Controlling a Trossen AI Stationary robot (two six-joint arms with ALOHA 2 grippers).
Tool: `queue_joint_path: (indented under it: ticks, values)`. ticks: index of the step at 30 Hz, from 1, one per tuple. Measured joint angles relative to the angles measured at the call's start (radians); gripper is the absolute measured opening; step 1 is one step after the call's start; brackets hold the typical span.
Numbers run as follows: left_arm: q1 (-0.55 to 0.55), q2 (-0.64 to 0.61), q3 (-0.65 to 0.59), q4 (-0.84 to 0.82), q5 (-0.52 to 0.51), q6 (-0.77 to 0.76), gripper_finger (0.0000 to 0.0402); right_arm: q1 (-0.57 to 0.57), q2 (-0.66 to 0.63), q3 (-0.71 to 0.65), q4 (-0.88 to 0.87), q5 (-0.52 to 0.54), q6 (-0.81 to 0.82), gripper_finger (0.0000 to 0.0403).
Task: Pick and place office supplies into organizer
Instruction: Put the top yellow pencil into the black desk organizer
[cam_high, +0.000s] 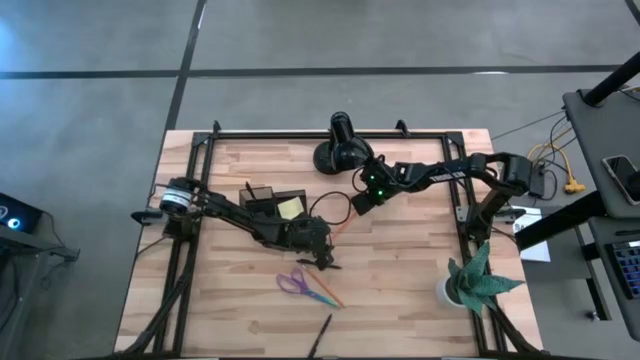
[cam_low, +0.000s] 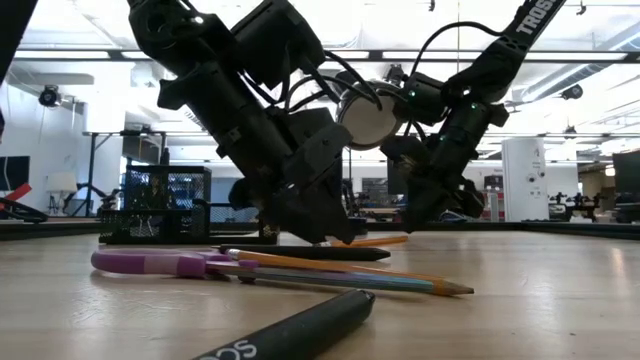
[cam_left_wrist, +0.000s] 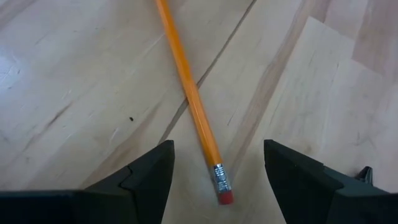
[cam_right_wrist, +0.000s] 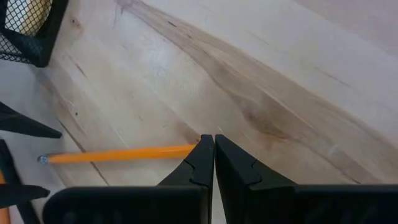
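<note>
One camera looks straight down over the whole table; another sits at tabletop level, facing across into the room. Each wrist camera stares closely down at the wood, both catching the pencil.

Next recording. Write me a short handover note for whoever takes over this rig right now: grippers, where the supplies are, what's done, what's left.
Left gripper: jaws open, low over the eraser end of an orange pencil, not gripping yet.
Right gripper: shut on the pencil's pointed end, waiting mid-table near the lamp.
Organizer: already holds the yellow sticky notes.
Left to place: this pencil, the purple scissors with a second pencil beside them, a black pen at the front edge.
</note>
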Motion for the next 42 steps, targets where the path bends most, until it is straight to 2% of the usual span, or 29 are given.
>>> queue_joint_path:
  ticks: [9, 16, 21, 24, 28, 36, 42]
  values:
    - [0.001, 0.0, 0.0, -0.002, 0.001, 0.0, 0.023, 0.002, 0.057, 0.003, 0.016, -0.025, 0.005, 0.0008]
    - [0.002, 0.0, 0.007, -0.001, 0.0, 0.0, 0.023, 0.003, 0.054, 0.003, 0.02, -0.026, 0.005, 0.0008]
    - [0.006, 0.0, 0.046, 0.079, 0.033, 0.065, 0.023, 0.006, -0.031, -0.004, -0.038, 0.038, 0.004, 0.0008]
    - [0.009, 0.002, 0.079, 0.076, 0.034, 0.137, 0.023, 0.004, -0.11, 0.0, -0.127, 0.06, 0.001, 0.0008]
    - [0.037, 0.035, 0.082, 0.068, 0.027, 0.136, 0.023, 0.006, -0.144, -0.021, -0.22, 0.069, 0.002, 0.0008]
    - [0.065, 0.059, 0.085, 0.072, 0.073, 0.146, 0.023, 0.021, -0.146, -0.062, -0.177, 0.069, 0.052, 0.0008]
    - [0.063, 0.059, 0.083, 0.072, 0.1, 0.146, 0.023, 0.021, -0.144, -0.071, -0.138, -0.003, 0.056, 0.0008]
